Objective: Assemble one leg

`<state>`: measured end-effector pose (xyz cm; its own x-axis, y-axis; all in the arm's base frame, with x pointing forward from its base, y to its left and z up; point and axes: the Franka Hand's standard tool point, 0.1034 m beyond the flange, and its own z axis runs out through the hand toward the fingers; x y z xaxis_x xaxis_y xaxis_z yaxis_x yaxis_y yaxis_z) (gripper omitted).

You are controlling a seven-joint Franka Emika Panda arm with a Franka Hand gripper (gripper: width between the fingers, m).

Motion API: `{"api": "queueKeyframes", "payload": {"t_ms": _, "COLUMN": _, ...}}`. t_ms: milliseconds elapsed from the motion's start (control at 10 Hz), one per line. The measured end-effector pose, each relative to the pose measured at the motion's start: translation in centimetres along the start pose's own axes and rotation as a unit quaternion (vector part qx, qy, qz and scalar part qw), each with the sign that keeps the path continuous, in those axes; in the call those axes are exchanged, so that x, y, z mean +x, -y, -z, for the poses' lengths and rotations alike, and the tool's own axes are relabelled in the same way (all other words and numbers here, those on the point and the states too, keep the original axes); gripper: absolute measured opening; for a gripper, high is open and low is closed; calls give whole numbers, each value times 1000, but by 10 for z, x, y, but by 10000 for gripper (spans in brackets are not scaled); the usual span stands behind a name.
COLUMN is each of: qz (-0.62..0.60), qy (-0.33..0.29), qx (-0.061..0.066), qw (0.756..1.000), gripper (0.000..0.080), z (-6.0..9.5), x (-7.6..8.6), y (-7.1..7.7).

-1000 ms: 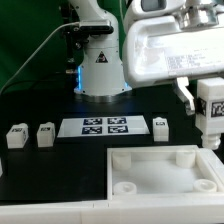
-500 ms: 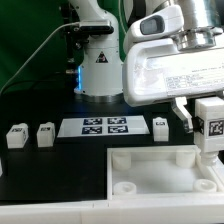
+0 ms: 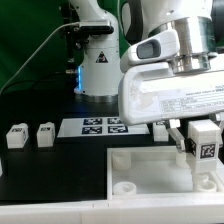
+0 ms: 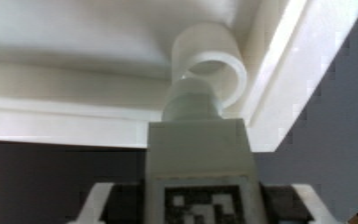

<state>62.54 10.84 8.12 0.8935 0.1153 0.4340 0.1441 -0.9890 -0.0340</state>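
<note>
My gripper (image 3: 203, 150) is shut on a white leg (image 3: 204, 142) with a black-and-white tag, held upright over the near right part of the wide white plate (image 3: 150, 168). In the wrist view the leg (image 4: 201, 150) fills the middle between the fingers (image 4: 108, 205), its tip pointing at a rounded corner hole (image 4: 211, 72) of the plate (image 4: 69, 95). Three more legs lie on the black table: two at the exterior view's left (image 3: 16, 135), (image 3: 45, 133), and one (image 3: 160, 128) partly hidden behind my arm.
The marker board (image 3: 100, 127) lies flat behind the plate. The robot base (image 3: 98, 60) stands at the back. A green backdrop is behind at the left. The table's pale front edge runs along the bottom.
My gripper has moved down and toward the exterior view's left with the leg, from above the plate's right edge to low over its right corner.
</note>
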Motion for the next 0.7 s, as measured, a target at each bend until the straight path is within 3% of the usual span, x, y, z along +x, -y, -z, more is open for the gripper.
{"api": "queueKeyframes", "payload": {"t_ms": 700, "qz": 7, "qy": 0, "qx": 3, "qw": 1000, "gripper": 290, "z": -15, "x": -12, "y": 6}}
